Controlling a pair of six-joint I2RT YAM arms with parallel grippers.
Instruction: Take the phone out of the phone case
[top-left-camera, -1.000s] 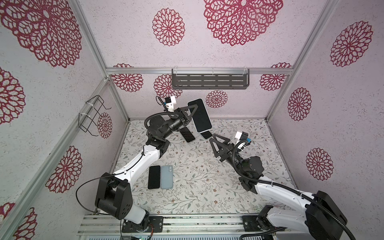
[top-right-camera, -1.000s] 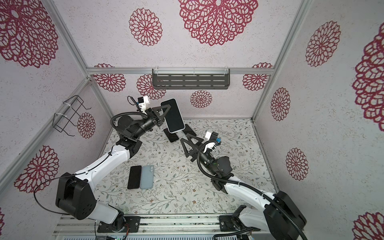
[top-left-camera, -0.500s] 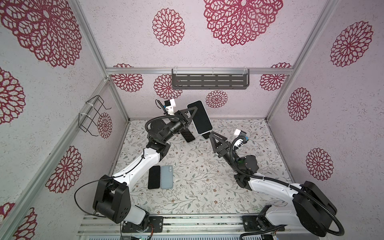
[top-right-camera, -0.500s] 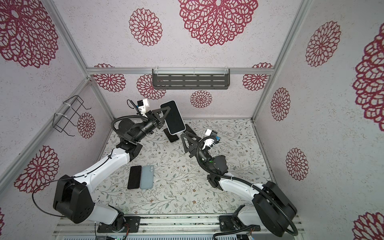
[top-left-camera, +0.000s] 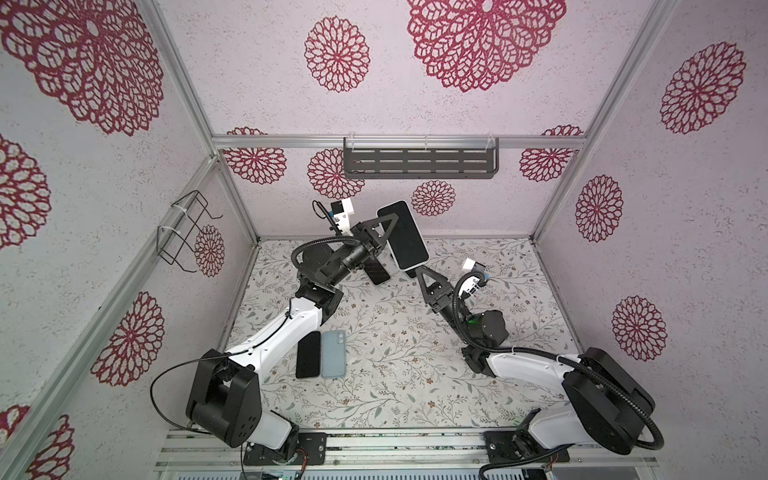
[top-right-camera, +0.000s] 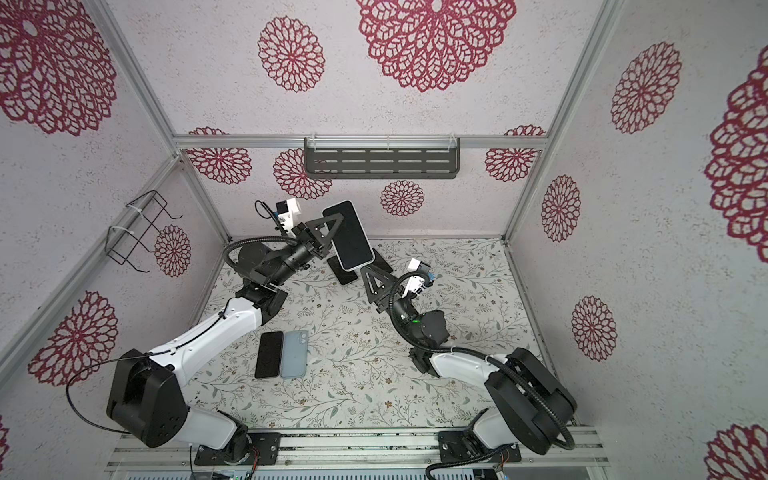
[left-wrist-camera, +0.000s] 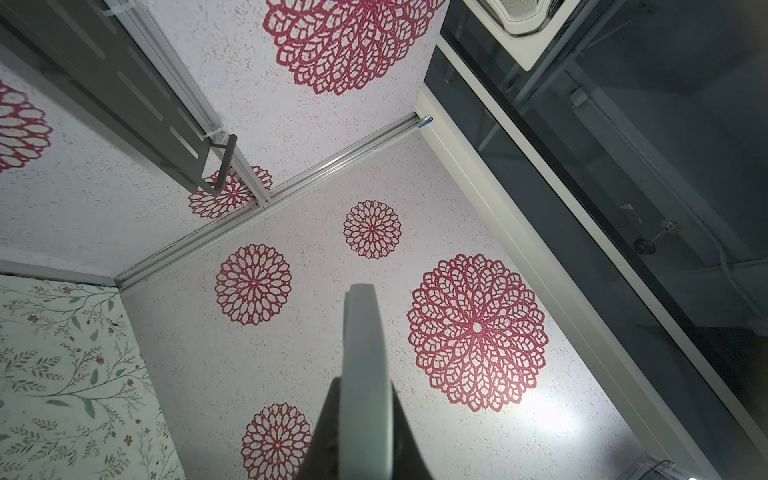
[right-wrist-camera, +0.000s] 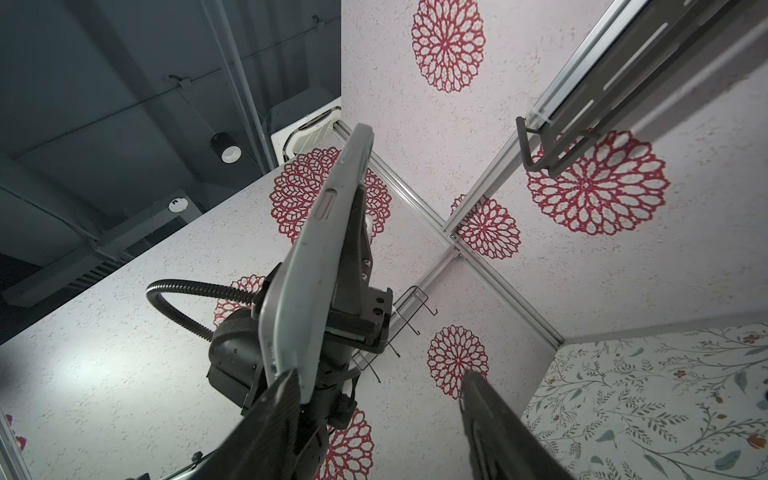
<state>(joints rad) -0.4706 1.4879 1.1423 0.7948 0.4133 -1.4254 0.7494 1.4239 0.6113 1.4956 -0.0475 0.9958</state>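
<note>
The phone (top-left-camera: 402, 235) (top-right-camera: 348, 235) shows a dark screen and sits in a pale grey phone case (right-wrist-camera: 320, 257) (left-wrist-camera: 365, 374). It is held tilted in the air at the back middle. My left gripper (top-left-camera: 390, 232) (top-right-camera: 332, 227) (left-wrist-camera: 362, 388) is shut on its front and back near one long edge. My right gripper (top-left-camera: 417, 272) (top-right-camera: 368, 272) (right-wrist-camera: 378, 376) is open just under the phone's lower end. In the right wrist view one of its fingers (right-wrist-camera: 278, 399) overlaps the case's lower corner and the other stands well apart.
A black phone (top-left-camera: 308, 354) and a blue-grey case (top-left-camera: 333, 353) lie side by side on the floral floor (top-left-camera: 415, 374) near the left arm. Dark phones (top-left-camera: 378, 272) lie under the held one. A dark shelf (top-left-camera: 419, 163) hangs on the back wall, a wire basket (top-left-camera: 187, 232) on the left wall.
My right gripper has moved toward the back until its tips reach the phone's lower end, and its jaws have narrowed slightly. The left gripper keeps its hold with only a small shift.
</note>
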